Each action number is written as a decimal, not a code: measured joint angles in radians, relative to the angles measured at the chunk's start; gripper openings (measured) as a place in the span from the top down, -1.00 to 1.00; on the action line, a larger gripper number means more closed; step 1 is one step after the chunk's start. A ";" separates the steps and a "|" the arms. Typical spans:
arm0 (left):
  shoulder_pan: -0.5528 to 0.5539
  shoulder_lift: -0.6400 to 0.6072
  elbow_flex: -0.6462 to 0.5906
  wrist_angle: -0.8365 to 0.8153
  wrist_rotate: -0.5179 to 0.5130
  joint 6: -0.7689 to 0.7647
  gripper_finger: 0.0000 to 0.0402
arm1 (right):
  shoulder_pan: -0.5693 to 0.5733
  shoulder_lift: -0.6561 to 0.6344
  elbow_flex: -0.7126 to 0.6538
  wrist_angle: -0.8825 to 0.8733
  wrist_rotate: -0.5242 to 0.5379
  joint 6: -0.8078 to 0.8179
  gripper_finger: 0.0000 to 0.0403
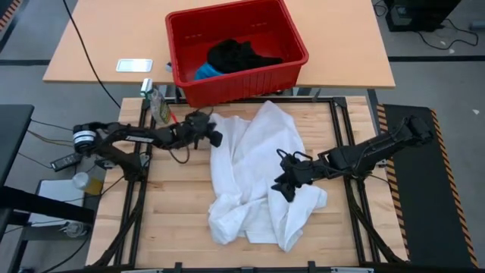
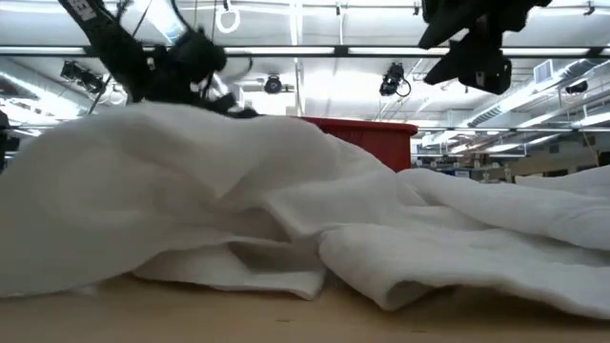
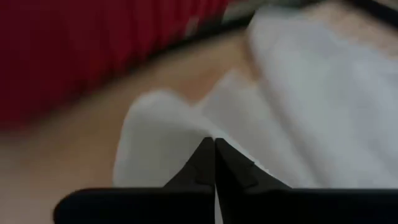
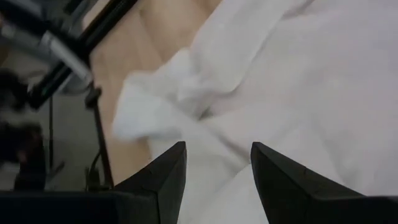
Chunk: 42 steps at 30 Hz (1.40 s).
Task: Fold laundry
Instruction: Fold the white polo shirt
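the white garment (image 1: 254,174) sprawls crumpled across the counter (image 1: 174,220), between the two hands. the left hand (image 1: 214,137) sits at the garment's upper left edge, fingers pressed together on a fold of the cloth. the right hand (image 1: 284,187) hovers over its right side, fingers apart, gripping nothing. beyond both hands, the black garment (image 1: 241,54) and blue garment (image 1: 204,72) lie in the red basket (image 1: 250,80).

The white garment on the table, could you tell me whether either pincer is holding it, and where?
The left pincer is shut on the white garment at its edge nearest the red basket; the right pincer hangs open, holding nothing.
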 joint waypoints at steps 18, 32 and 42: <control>0.083 -0.161 0.157 -0.247 -0.277 0.437 0.99 | 0.103 0.000 0.000 -0.007 0.059 -0.028 0.07; -0.020 -0.212 0.316 -0.692 0.154 0.185 0.11 | 0.079 0.000 -0.073 -0.028 -0.022 -0.002 0.07; -0.347 -0.210 0.291 -0.984 0.480 -0.042 0.04 | 0.080 0.000 -0.235 0.230 0.035 0.024 0.07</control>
